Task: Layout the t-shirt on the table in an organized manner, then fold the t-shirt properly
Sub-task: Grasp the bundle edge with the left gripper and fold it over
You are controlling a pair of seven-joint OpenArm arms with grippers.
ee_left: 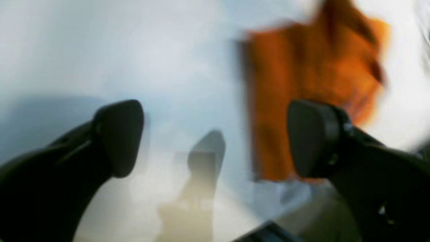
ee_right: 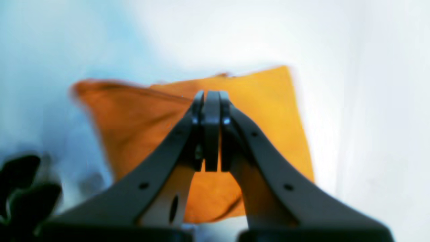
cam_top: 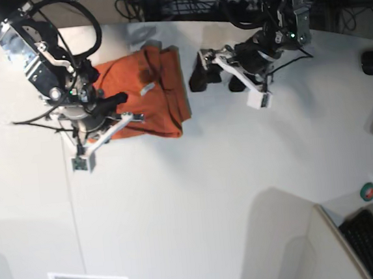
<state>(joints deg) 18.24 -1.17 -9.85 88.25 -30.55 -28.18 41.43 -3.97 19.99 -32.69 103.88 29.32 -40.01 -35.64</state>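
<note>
Right gripper (cam_top: pixel 125 98), at nine o'clock in the base view, has its jaws pressed together with no cloth visibly between them, hovering over the t-shirt (cam_top: pixel 145 97) – a fairly flat, folded orange piece at eleven o'clock on the table (cam_top: pixel 198 197). Left gripper (cam_top: pixel 201 69), at one o'clock, is spread wide, just beside the shirt's edge. To fold it well, I judge the left one should pinch the edge beside it.
</note>
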